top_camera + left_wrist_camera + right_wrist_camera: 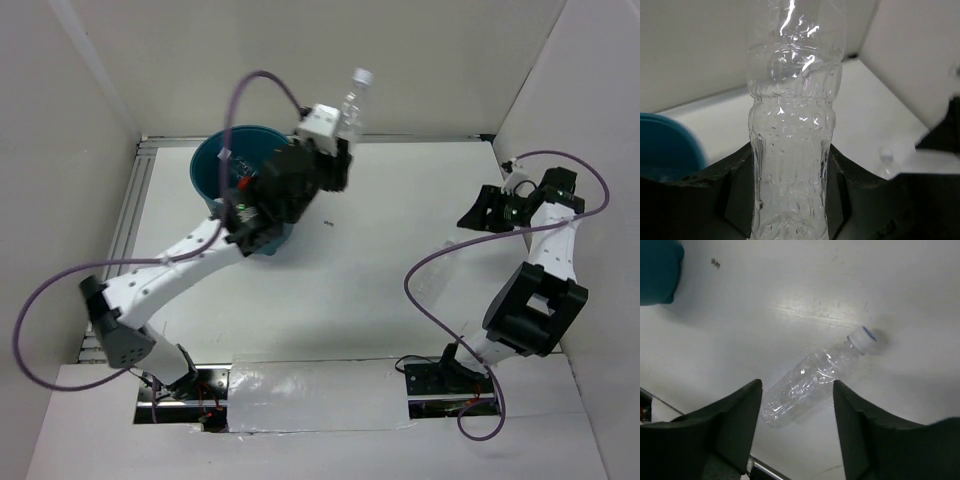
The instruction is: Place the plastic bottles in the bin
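Note:
A clear plastic bottle (pixel 790 125) with a white cap (pixel 361 77) stands upright between my left fingers, which press on its lower body. My left gripper (pixel 342 140) is shut on it and holds it up in the air just right of the teal bin (pixel 225 170), whose rim also shows in the left wrist view (pixel 665 145). A second clear bottle (pixel 807 385) lies on its side on the table, its white cap (pixel 862 338) pointing away. My right gripper (pixel 797 405) hangs open above it, one finger on each side of the bottle, not touching it.
White walls close in the table at the back and on both sides. A metal rail (pixel 130 210) runs along the left edge. The right arm's purple cable (pixel 425 290) loops over the table. The bin's corner (pixel 657 270) shows far left in the right wrist view.

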`<state>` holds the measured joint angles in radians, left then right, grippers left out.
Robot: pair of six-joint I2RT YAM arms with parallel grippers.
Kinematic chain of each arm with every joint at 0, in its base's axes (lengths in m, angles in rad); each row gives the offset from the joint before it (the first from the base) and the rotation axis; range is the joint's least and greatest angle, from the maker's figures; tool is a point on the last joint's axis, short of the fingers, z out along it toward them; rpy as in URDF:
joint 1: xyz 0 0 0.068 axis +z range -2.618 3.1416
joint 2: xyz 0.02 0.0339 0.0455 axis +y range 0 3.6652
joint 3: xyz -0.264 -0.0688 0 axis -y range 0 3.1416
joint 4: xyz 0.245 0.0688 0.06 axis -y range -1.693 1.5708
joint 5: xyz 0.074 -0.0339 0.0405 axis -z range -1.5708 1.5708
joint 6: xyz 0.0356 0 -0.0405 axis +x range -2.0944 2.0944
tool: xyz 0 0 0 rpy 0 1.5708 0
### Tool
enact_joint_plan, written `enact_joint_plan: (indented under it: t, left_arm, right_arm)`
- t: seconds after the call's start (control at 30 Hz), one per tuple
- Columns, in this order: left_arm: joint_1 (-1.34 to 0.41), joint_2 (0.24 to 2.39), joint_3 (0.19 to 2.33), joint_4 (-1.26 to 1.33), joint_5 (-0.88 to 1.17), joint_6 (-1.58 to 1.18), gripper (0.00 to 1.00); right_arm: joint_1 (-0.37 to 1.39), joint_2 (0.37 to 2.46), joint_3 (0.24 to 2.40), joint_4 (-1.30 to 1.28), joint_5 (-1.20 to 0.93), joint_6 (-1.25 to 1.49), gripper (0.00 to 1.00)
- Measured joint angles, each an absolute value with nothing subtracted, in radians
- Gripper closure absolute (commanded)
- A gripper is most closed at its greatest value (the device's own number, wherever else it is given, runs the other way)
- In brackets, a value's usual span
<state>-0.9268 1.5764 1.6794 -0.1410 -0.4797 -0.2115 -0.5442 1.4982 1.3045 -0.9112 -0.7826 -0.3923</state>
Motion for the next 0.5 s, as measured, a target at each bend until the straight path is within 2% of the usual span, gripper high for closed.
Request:
enact_joint_plan:
  t: [0.03, 0.1, 0.13, 0.27, 0.3, 0.37, 0.4, 0.5]
  left_arm:
    - [-0.898, 1.522, 1.664, -0.137, -0.501, -0.212, 0.76]
    - [-0.823, 1.439, 1.618, -0.126, -0.533, -0.216, 0.75]
    - [-0.779, 1.405, 1.589, -0.128, -0.545, -0.221, 0.75]
    - [-0.638, 1.353, 1.477, -0.156, -0.582, -0.249, 0.63]
    - [-0.615, 1.353, 1.448, -0.167, -0.582, -0.258, 0.51]
    - [-0.581, 1.359, 1.403, -0.204, -0.575, -0.268, 0.36]
    - [-0.566, 1.364, 1.382, -0.219, -0.571, -0.273, 0.21]
    - [-0.535, 1.373, 1.349, -0.253, -0.554, -0.282, 0.03]
  right_arm:
    - [-0.544, 1.498, 1.282, -0.917, -0.773, -0.403, 0.23]
    - [-0.544, 1.498, 1.241, -0.933, -0.756, -0.421, 0.21]
    - [-0.544, 1.498, 1.227, -0.942, -0.748, -0.431, 0.16]
    - [-0.544, 1.503, 1.216, -0.982, -0.721, -0.458, 0.07]
    - [-0.544, 1.508, 1.216, -0.991, -0.715, -0.463, 0.07]
    - [-0.544, 1.52, 1.216, -1.002, -0.692, -0.463, 0.06]
    - [-0.544, 1.526, 1.216, -1.003, -0.68, -0.46, 0.06]
    - [-0.542, 1.529, 1.204, -0.997, -0.637, -0.432, 0.05]
